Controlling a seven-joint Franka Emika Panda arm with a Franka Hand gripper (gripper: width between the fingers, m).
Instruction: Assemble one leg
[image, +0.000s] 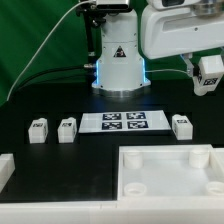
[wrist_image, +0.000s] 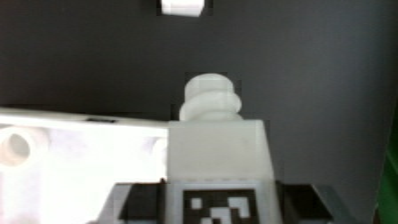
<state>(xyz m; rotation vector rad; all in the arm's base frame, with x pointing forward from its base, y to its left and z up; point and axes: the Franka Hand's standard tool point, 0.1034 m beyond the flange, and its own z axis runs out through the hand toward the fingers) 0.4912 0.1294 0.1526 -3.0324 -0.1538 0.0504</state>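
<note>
My gripper (image: 208, 76) is shut on one leg (image: 209, 70), a small white block with a black-and-white tag, and holds it high above the table at the exterior view's right. In the wrist view the held leg (wrist_image: 217, 140) stands between my dark fingers (wrist_image: 143, 200), its tag near the gripper (wrist_image: 217, 203) and its rounded threaded tip pointing away. Three more legs lie on the table: two at the left (image: 38, 130) (image: 67, 129) and one at the right (image: 181, 125). One of them shows small in the wrist view (wrist_image: 182, 8).
The big white tray-like panel (image: 205, 160) lies at the front right, with round holes in its corners; its edge shows in the wrist view (wrist_image: 71, 150). The marker board (image: 122, 121) lies mid-table. The robot base (image: 118, 65) stands behind. A white piece (image: 5, 170) is at the front left.
</note>
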